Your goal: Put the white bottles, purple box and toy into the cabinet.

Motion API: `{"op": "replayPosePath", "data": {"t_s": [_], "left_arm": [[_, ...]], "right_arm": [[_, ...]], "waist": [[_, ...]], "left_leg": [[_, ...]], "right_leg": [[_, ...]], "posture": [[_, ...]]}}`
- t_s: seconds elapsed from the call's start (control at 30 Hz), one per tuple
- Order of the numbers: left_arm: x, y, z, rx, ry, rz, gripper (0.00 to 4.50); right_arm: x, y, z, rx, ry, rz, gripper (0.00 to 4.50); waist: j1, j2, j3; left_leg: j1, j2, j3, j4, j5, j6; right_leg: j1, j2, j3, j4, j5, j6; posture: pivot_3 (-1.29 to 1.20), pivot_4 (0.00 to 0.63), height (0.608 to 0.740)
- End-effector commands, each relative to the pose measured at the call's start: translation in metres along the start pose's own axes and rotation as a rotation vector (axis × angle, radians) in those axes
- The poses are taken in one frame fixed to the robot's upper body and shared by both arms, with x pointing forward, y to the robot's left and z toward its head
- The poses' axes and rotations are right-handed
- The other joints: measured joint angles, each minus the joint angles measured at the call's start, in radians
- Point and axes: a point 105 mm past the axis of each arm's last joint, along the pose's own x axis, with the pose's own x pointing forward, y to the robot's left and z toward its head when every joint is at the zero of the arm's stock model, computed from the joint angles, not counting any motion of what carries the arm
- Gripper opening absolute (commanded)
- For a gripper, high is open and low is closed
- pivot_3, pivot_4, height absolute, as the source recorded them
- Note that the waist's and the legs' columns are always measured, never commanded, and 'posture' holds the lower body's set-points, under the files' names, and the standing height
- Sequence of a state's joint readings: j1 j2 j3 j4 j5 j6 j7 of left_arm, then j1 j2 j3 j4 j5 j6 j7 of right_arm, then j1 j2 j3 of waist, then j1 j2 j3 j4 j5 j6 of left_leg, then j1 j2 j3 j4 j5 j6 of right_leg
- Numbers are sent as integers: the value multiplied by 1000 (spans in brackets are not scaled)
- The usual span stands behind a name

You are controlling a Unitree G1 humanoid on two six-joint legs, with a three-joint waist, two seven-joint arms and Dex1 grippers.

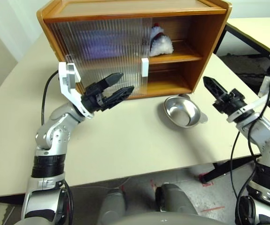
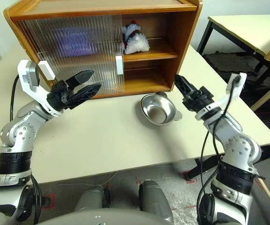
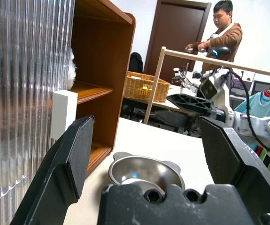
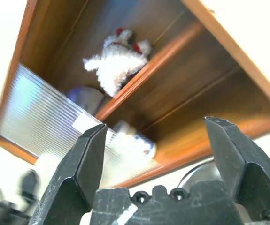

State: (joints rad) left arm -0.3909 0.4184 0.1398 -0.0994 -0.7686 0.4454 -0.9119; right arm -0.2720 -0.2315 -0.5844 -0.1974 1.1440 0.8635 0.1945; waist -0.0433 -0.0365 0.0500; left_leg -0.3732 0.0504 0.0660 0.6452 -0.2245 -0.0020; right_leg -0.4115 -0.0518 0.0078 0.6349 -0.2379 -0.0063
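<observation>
The cabinet stands at the table's far side, its ribbed doors slid left and its right part open. The toy sits on the inner shelf. A lilac blur behind the door is the purple box. In the right wrist view one white bottle stands on the bottom level by the door's edge; a second cannot be made out. My left gripper hangs open and empty in front of the doors. My right gripper is open and empty too, right of the cabinet and above the table.
A shiny metal bowl lies on the table just in front of the cabinet's open part, between my grippers. A second table stands to the right. A person and a wicker basket are in the background.
</observation>
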Motion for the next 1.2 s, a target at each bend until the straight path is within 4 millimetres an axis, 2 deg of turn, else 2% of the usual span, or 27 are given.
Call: {"op": "replayPosePath", "data": {"t_s": [0.03,0.17,0.3,0.6,0.77,1.2], "left_arm": [[-4,3,-2,-4,23,8,4500],[-5,3,-1,-2,25,10,4500],[-5,4,0,1,26,13,4500],[-7,3,2,7,30,18,4500],[-8,4,3,16,37,20,4500],[-9,3,8,30,40,27,4500]], "right_arm": [[-16,-15,5,130,-33,-50,4476],[-31,-31,0,257,-33,-90,4476],[-53,-52,-22,319,29,-153,4476],[-74,-76,-46,383,85,-225,4476],[-71,-73,-56,418,124,-199,4476],[-58,-73,-64,441,127,-199,4476]], "waist": [[1,0,0],[1,0,0],[2,0,0],[1,1,1],[4,1,1],[7,1,1]], "left_leg": [[0,0,0,0,0,0],[0,0,0,0,0,0],[-1,0,0,-1,0,0],[-1,0,-2,-1,-2,-1],[-1,0,-2,-1,-2,-1],[-2,0,-2,-1,-2,0]], "right_leg": [[0,0,0,0,0,0],[0,0,-1,-2,0,0],[1,0,-1,-3,0,0],[1,0,0,-6,0,0],[2,0,0,-9,0,0],[2,0,-1,-9,0,0]], "posture": [[-10,3,740],[-8,3,740],[-3,5,740],[10,6,740],[18,7,740],[39,6,740]]}}
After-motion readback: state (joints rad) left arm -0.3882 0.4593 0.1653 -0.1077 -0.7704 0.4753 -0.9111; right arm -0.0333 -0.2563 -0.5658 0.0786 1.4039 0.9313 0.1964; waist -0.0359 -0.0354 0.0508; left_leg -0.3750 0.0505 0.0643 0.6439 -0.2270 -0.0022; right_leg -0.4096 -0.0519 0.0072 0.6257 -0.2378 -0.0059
